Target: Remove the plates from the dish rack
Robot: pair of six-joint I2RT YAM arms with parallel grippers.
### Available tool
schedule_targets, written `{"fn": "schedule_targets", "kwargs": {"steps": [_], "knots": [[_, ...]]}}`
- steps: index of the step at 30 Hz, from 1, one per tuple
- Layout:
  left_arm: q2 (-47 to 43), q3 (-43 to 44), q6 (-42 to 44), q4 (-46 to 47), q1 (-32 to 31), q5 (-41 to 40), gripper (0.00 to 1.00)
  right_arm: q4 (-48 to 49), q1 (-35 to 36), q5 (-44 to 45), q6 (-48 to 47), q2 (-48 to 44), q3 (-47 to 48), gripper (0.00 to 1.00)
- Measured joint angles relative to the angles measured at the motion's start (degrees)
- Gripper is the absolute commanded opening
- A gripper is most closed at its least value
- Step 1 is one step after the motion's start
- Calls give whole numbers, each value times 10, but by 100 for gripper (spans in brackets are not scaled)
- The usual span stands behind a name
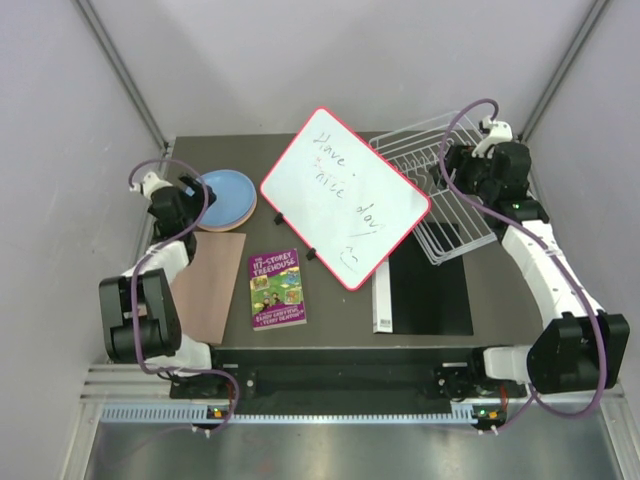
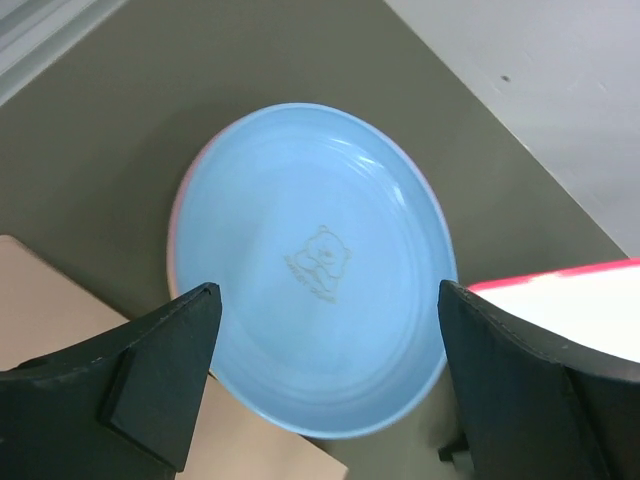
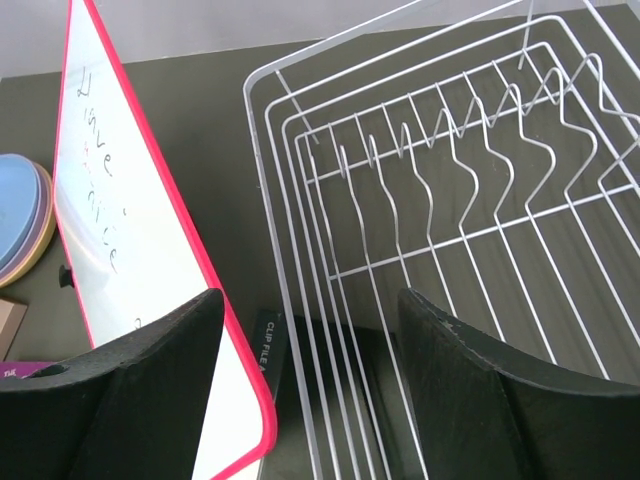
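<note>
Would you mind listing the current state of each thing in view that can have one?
plates: stacked outside the rack, light blue one on top.
dish rack: empty.
whiteboard: propped up at a tilt, written on.
book: closed, lying flat.
left fingers: open above the plates, holding nothing.
right fingers: open over the dish rack, holding nothing.

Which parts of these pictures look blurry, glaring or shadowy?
Nothing is badly blurred. Top view: soft even light, only faint shadows. Left wrist view: the blue plate is sharp, with a mild sheen. Right wrist view: rack wires crisp, whiteboard bright yet readable.
</note>
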Motion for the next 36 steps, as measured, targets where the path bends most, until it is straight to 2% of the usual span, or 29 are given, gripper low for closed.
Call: {"fn": "schedule_targets", "kwargs": {"steps": [7, 11, 12, 16, 27, 36], "knots": [[-45, 78, 53, -71, -7, 112, 91, -5, -8, 21, -10, -23, -7, 79], [-100, 90, 104, -90, -42, 133, 91, -2, -10, 59, -26, -42, -19, 85], [-115, 90, 118, -94, -56, 133, 91, -1, -10, 72, -31, -51, -28, 89], [-156, 90, 167, -103, -110, 130, 91, 8, -10, 137, -44, -81, -69, 100], [-174, 39, 252, -101, -247, 73, 92, 87, -10, 275, -44, -145, -203, 100], [-174, 33, 281, -93, -328, 6, 92, 128, -10, 329, -40, -190, -232, 100]]}}
